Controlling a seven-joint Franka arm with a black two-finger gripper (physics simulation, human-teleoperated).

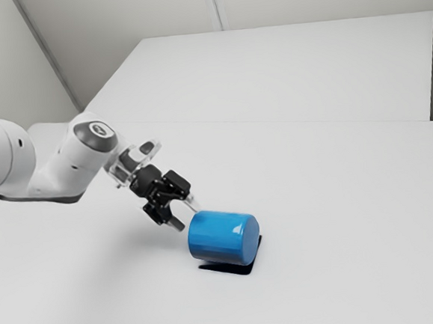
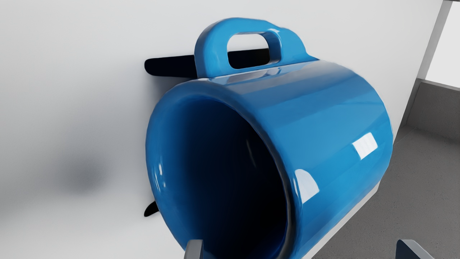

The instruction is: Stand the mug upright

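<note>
Over on the near part of the white table (image 1: 347, 290), just to the exterior view's right of the gripper (image 1: 189, 217), the blue mug (image 1: 219, 237) is lying on its side, so yeah, not upright. Its mouth (image 2: 230, 172) faces the gripper, toward the exterior view's left, and its base (image 1: 251, 239) points to the exterior view's right, angled a bit to the near side. Wrist view gives a nice look at the handle (image 2: 212, 46), which sticks out from the side of the mug. Dark shadow (image 1: 232, 267) right by it on the table.

Gripper's open, fingers well apart and not clamped on anything. The tips are right around the rim, but honestly can't tell if either one touches it. Arm (image 1: 60, 170) reaches in from the exterior view's left.
</note>
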